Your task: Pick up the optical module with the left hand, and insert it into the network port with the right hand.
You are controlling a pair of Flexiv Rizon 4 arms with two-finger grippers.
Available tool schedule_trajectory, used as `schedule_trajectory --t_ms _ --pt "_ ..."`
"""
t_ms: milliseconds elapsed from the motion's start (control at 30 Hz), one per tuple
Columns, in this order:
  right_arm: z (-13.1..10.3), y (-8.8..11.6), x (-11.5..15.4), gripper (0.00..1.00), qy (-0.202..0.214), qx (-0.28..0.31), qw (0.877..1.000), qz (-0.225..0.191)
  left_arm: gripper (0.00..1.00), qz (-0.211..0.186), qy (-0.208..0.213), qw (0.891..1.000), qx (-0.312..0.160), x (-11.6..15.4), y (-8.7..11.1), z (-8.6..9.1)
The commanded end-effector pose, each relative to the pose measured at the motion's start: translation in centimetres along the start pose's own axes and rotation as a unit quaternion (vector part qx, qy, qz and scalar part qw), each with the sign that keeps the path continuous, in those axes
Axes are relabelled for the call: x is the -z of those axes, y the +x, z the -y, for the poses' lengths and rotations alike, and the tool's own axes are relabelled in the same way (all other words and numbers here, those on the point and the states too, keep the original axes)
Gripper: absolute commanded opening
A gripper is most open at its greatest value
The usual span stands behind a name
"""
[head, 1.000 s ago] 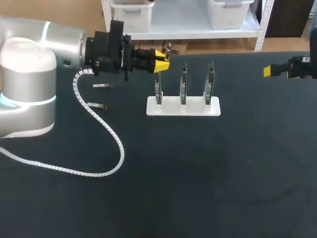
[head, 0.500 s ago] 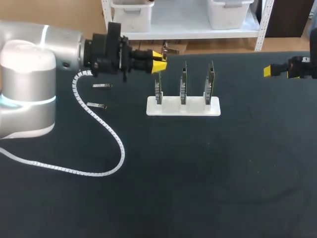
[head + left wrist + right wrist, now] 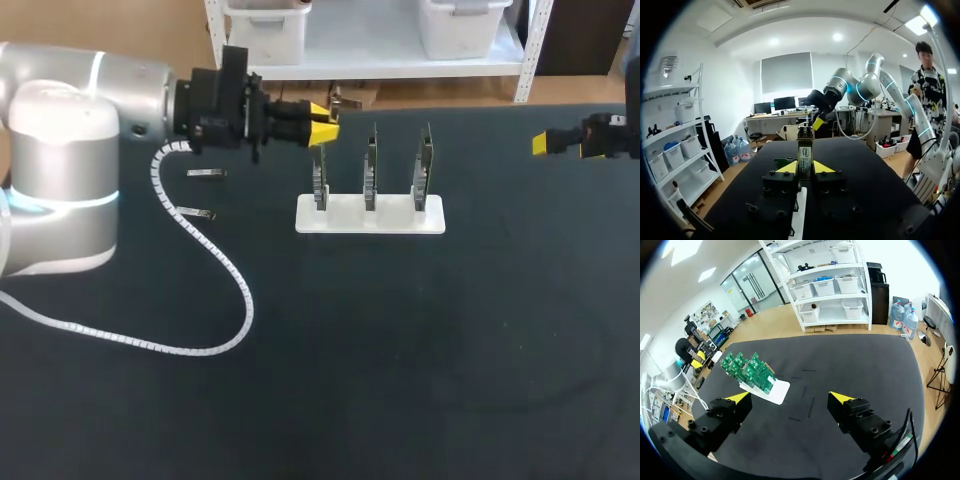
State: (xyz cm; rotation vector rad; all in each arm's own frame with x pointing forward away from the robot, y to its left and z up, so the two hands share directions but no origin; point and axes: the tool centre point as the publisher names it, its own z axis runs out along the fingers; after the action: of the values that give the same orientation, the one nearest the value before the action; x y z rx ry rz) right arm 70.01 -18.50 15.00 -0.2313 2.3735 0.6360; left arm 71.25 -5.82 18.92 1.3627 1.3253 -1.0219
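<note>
One optical module [image 3: 804,159] is sitting clamped upright between the yellow tips of the left pincer [image 3: 328,115], which is hovering just beside the left end of the white board rack [image 3: 370,214]. The right pincer [image 3: 790,399] is hanging well to the right of that rack, spread wide and gripping nothing. Pickup is looking done. Next, I judge, the module is needing a handover to the right pincer, then lining up with a network port, too small to make out.

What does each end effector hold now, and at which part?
Left end effector: the optical module, pinched at its near end. Right end effector: nothing.
</note>
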Motion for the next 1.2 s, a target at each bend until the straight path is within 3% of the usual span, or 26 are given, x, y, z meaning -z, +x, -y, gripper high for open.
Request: schedule_trajectory --t_ms 33,467,1200 --pt "0.0 0.0 0.0 1.0 0.0 0.0 1.0 0.0 0.0 0.002 0.006 1.0 0.0 0.1 0.0 -0.6" --pt "0.0 0.0 0.0 1.0 0.0 0.0 1.0 0.0 0.0 0.005 0.018 1.0 0.005 0.1 0.9 -2.0" --pt "0.0 0.0 0.0 1.0 0.0 0.0 1.0 0.0 0.0 -0.006 0.026 1.0 0.005 0.6 0.9 -2.0"
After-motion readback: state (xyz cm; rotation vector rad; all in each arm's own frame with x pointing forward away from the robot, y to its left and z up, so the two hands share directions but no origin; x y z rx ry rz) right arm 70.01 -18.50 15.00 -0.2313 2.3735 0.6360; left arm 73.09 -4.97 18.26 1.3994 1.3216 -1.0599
